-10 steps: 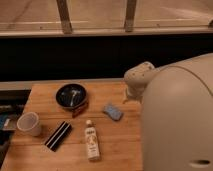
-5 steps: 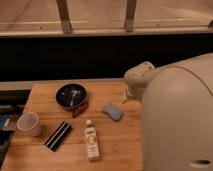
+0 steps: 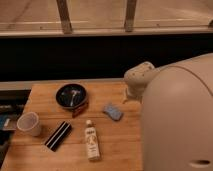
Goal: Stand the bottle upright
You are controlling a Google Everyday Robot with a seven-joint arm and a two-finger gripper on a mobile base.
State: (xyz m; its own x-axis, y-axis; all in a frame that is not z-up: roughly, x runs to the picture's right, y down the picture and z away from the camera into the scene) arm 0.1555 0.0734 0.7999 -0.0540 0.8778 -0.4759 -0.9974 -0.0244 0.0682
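The bottle (image 3: 91, 142) is small, slim and white with a tan-orange label. It lies flat on the wooden table (image 3: 120, 145) near the front middle, with its white cap pointing away from me. My gripper is in view. The arm's large white shell (image 3: 175, 120) and a rounded white joint (image 3: 139, 81) show, filling the right side of the camera view to the right of the bottle.
A black bowl (image 3: 71, 96) sits at the back of the table with a small reddish item (image 3: 79, 109) at its front edge. A blue-grey pad (image 3: 113, 111) lies right of the bowl. A black bar with a white stripe (image 3: 58, 135) and a white cup (image 3: 29, 124) are to the left.
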